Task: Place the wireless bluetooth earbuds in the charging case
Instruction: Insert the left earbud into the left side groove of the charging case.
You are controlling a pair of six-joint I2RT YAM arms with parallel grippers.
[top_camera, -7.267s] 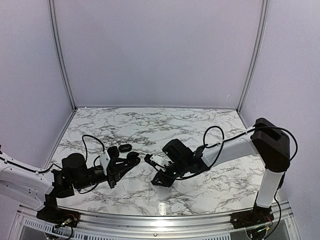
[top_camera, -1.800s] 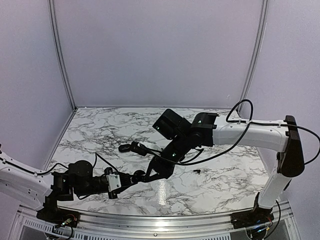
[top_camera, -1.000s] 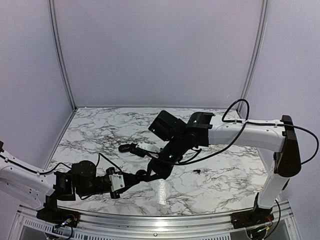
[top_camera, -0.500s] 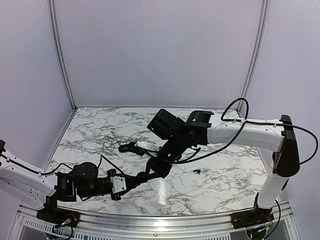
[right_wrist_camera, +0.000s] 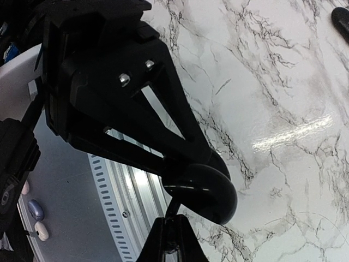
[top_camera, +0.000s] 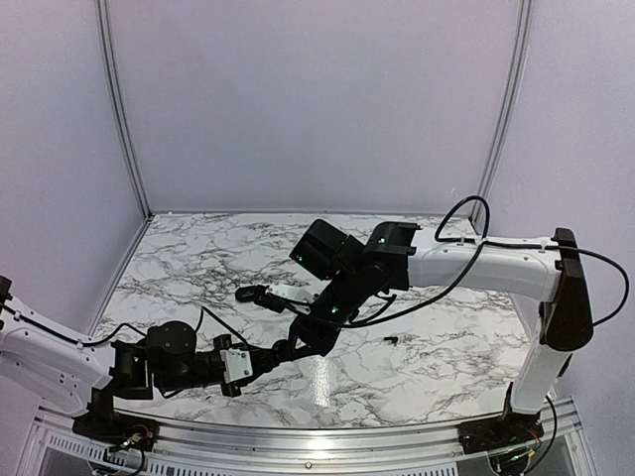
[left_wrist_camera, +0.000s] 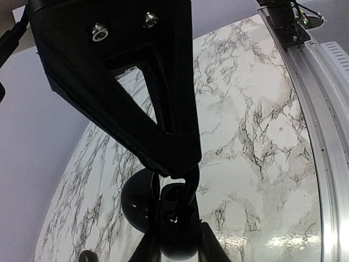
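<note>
Overhead, both arms converge low over the near-centre of the marble table point(top_camera: 198, 258). The left gripper point(top_camera: 284, 349) comes in from the left, nearly level. The right gripper point(top_camera: 305, 335) slants down from the upper right, and the tips meet, touching or nearly so. From this view the charging case cannot be made out between them. One earbud point(top_camera: 392, 339), a tiny dark speck, lies on the marble to the right of the tips, apart from both. One black oval object lies on the marble behind and left of the tips; what it is cannot be told. Left wrist view: the left gripper point(left_wrist_camera: 177, 243) sits at the frame bottom, its two fingers clamped on either side of the charging case point(left_wrist_camera: 175, 226), a glossy black rounded body. A second glossy dome point(left_wrist_camera: 136, 204) sits against the case's left side; I cannot tell if it is the open lid. The right gripper point(left_wrist_camera: 175, 173) comes from above, its tip at the top of the case. Right wrist view: the right gripper point(right_wrist_camera: 170, 233) is at the frame bottom, fingers pressed almost together into a narrow point just under the charging case point(right_wrist_camera: 210, 197). A thin dark sliver runs from that point to the case, but whether an earbud is pinched there cannot be told. The left gripper point(right_wrist_camera: 191, 164) holds the case from the upper left. The table's edge rail point(right_wrist_camera: 117, 210) shows beyond.
</note>
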